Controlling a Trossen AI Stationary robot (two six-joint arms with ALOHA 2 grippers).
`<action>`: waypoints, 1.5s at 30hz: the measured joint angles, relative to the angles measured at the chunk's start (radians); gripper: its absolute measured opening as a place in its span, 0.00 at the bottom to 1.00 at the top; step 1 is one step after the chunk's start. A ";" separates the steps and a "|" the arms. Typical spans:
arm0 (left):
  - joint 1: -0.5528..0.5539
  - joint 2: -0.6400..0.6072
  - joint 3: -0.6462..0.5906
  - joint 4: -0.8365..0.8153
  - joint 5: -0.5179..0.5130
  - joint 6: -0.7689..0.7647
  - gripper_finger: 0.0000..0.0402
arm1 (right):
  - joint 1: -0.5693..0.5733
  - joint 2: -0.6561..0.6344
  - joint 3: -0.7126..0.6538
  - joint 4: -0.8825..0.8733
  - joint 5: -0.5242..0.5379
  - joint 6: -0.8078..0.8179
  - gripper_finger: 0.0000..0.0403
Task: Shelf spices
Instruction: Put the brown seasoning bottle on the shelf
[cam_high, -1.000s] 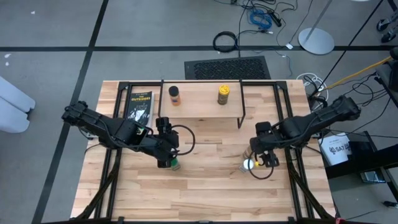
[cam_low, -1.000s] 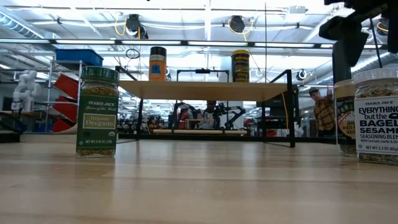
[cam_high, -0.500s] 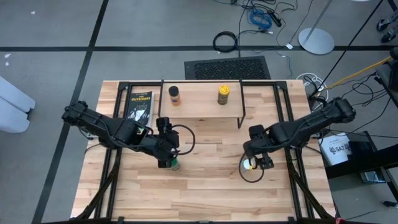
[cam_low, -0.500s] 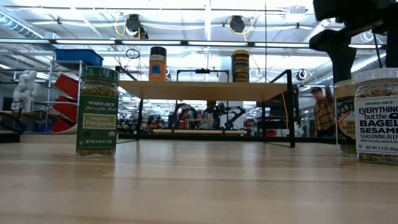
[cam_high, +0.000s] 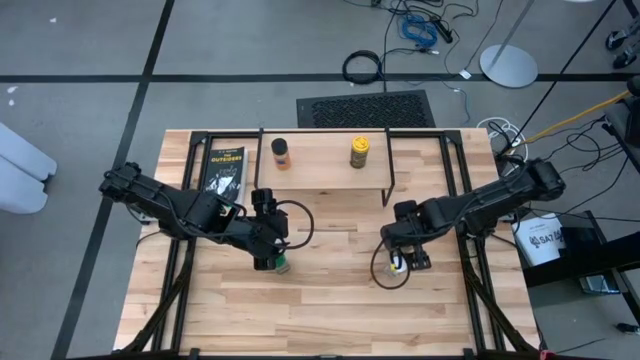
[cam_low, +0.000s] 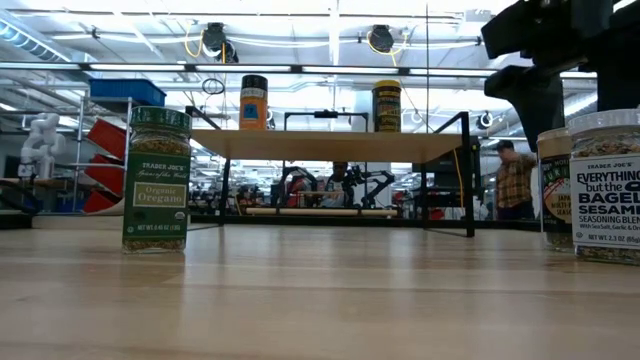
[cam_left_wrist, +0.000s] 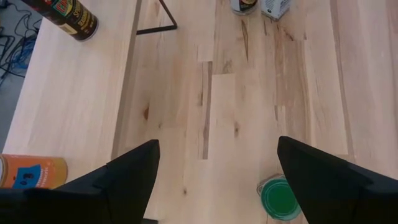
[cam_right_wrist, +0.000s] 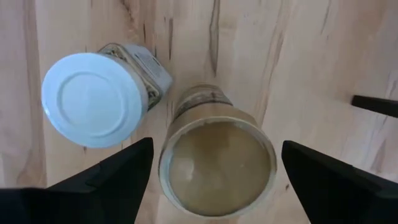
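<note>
On the table (cam_high: 330, 290) stands the shelf (cam_high: 325, 172), its plank along the far edge. Two jars sit on top of it: the dark-lidded orange jar (cam_high: 281, 153) toward the left and the yellow jar (cam_high: 359, 152) toward the right, well apart from each other. In the low view they stand upright on the plank, the orange jar (cam_low: 254, 102) and the yellow jar (cam_low: 387, 106).

The left gripper (cam_high: 272, 262) hangs over the table in front of the shelf, high above the green jar (cam_high: 283, 266). Its fingers (cam_left_wrist: 134, 177) stand wide apart and hold nothing; in the left wrist view the green lid (cam_left_wrist: 280, 198) lies near one finger, not between the two. The green jar (cam_low: 156, 180) stands upright on the table.

The right gripper (cam_high: 400, 255) hovers above the white jar (cam_high: 399, 265) and the tan jar, which stand touching or nearly so on the right part of the table. In the right wrist view the tan jar (cam_right_wrist: 217, 160) lies between the wide-open fingers (cam_right_wrist: 112, 180), while the white jar (cam_right_wrist: 94, 99) sits just beside it, outside the gap. Neither jar is gripped.

A black book (cam_high: 225, 168) lies flat at the shelf's left end. A person (cam_low: 514, 180) shows in the room behind.
</note>
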 joint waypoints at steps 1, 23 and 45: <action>0.000 0.000 0.000 0.000 0.000 0.000 0.84 | 0.000 0.004 0.000 0.002 -0.004 0.000 0.85; -0.002 0.000 0.000 -0.004 0.002 0.001 0.84 | -0.001 0.089 0.003 0.006 -0.025 0.053 0.66; -0.006 0.000 0.000 -0.008 0.002 0.018 0.84 | -0.016 0.092 0.332 -0.338 0.030 0.095 0.66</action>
